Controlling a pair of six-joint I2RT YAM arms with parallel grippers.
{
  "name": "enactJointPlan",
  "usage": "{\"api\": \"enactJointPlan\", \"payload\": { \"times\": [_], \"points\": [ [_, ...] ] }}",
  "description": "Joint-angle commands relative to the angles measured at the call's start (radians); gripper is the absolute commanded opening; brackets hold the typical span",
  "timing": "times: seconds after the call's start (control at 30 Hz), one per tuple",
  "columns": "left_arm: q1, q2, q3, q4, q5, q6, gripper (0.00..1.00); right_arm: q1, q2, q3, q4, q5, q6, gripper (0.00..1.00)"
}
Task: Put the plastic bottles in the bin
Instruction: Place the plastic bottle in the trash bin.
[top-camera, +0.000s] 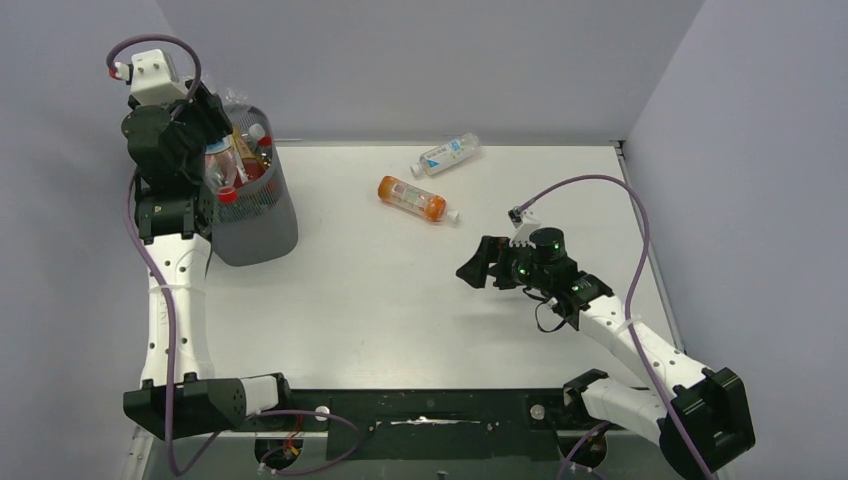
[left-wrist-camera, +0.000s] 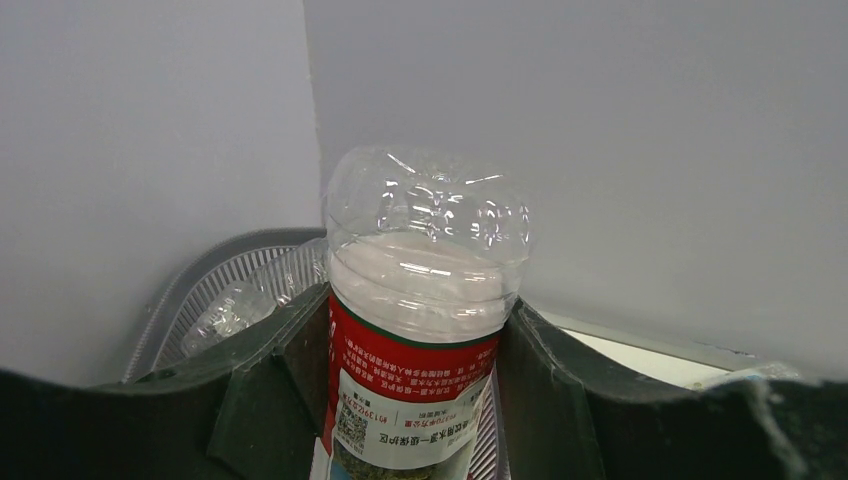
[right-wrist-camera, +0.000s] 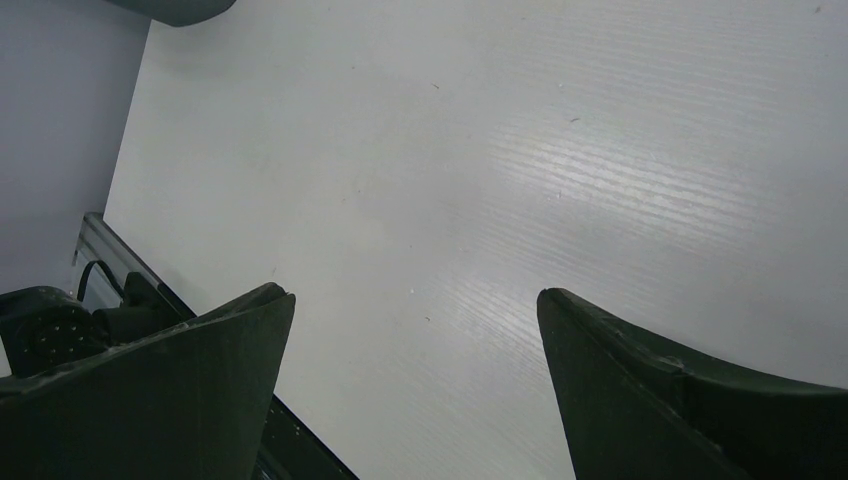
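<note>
Our left hand (left-wrist-camera: 417, 310) grips the red-labelled bottle (left-wrist-camera: 425, 240) over the ten-o'clock bin (top-camera: 258, 222); we should centre it, then release.

A robotics lab test cell: a plain white tabletop (top-camera: 400, 320) is boxed in by flat grey panels (top-camera: 430, 60) rising straight from its left, far and right edges, like a booth. Two white-and-black robot arms, the left arm (top-camera: 170, 300) and the right arm (top-camera: 640, 345), are bolted to a black mounting plate (top-camera: 440, 415) along the near edge, with purple cables (top-camera: 600, 185) looping loose from their wrists and exposed wiring (top-camera: 285, 450) hanging below the plate. A wire-mesh bin (top-camera: 258, 220) crammed with plastic bottles (top-camera: 262, 152) stands at the far left corner, and an orange one (top-camera: 411, 197) and a clear one (top-camera: 447, 154) lie near the far edge, set out as on a test bench
</note>
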Motion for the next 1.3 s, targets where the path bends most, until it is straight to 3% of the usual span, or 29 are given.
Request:
{"api": "enactJointPlan", "payload": {
  "times": [0.0,0.7,1.0,1.03,1.1,1.17,1.27],
  "points": [
    [0.012,-0.043,-0.023,0.223,-0.002,0.023,0.38,-0.008,-0.02,-0.013,0.07,-0.02,0.008,0.98],
    [0.037,-0.063,-0.239,0.448,-0.032,0.081,0.38,-0.007,0.028,-0.007,0.089,-0.043,0.0,0.98],
    [0.046,-0.066,-0.27,0.426,-0.028,0.031,0.4,-0.008,0.025,-0.016,0.095,-0.045,0.004,0.98],
    [0.047,-0.067,-0.266,0.41,-0.032,0.023,0.41,-0.008,0.025,-0.018,0.097,-0.045,0.005,0.98],
    [0.047,-0.07,-0.25,0.359,-0.055,-0.002,0.6,-0.008,0.025,-0.021,0.101,-0.045,0.006,0.98],
    [0.05,-0.065,-0.217,0.265,-0.088,-0.021,0.71,-0.008,0.027,-0.023,0.102,-0.045,0.008,0.98],
    [0.056,-0.059,-0.148,0.153,-0.126,-0.047,0.73,-0.008,0.025,-0.027,0.106,-0.047,0.009,0.98]
  ]
}}
